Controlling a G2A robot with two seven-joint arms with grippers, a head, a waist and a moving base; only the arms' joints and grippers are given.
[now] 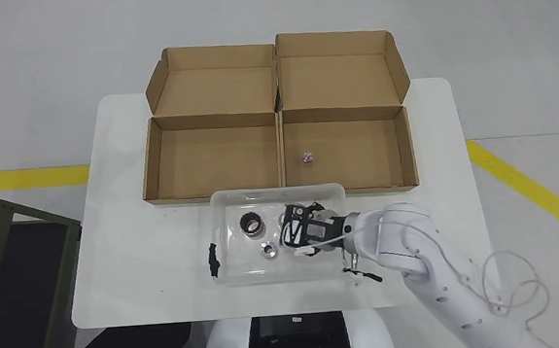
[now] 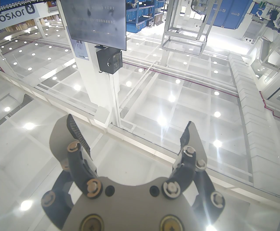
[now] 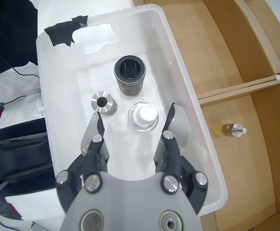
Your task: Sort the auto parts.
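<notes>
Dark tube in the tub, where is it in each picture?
Top view: the dark tube stands in the clear tub, toward the taped end.
Right wrist view: in the tub, beyond the open claw.
Left wrist view: faces the ceiling instead.
Shared landmark: black tape on the tub's rim.

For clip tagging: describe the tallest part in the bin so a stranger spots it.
Find the clear plastic bin in front of the brown cardboard boxes. Inside stands a dark metal cylindrical sleeve. Unlike the short silver cylinder and white-capped clear part, it is dark.
</notes>
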